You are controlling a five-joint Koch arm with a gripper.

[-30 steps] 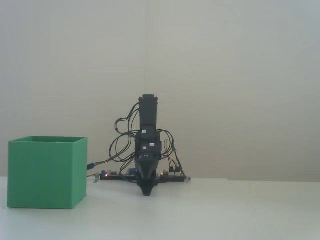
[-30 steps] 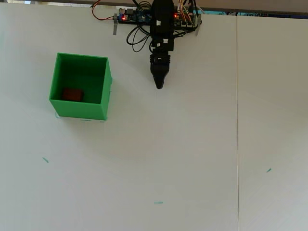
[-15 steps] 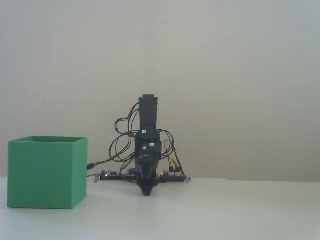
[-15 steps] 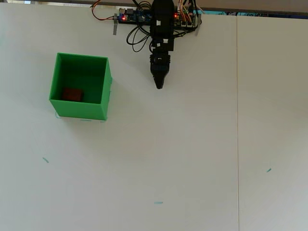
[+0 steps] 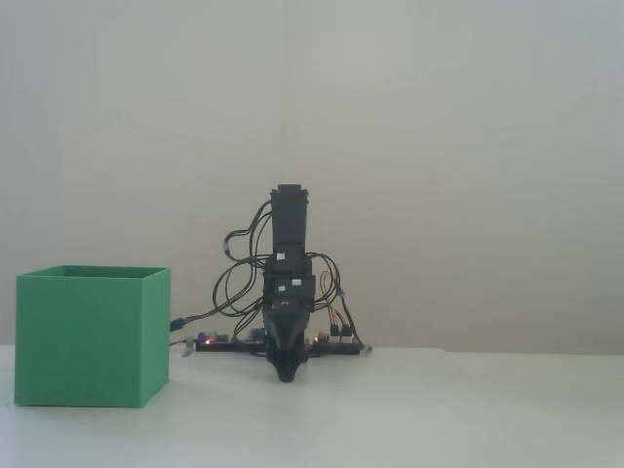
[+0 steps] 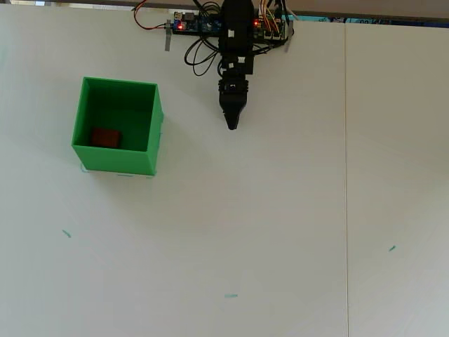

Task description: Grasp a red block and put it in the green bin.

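One red block [image 6: 106,137] lies inside the green bin [image 6: 156,133], well apart from the gripper [image 6: 231,125]

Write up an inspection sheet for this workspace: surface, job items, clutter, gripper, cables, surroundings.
Surface: white table, with a straight seam running down its right part and a few tiny teal marks in the overhead view.
Job items: red block lies inside the green bin, near its lower-left corner in the overhead view; hidden behind the bin wall in the fixed view.
Clutter: nothing seen.
Gripper: gripper is folded in near the arm base, tips together, holding nothing, well apart from the bin.
Cables: loose black, red and other coloured wires loop around the arm and the controller board at the table's far edge.
Surroundings: plain pale wall behind the arm.
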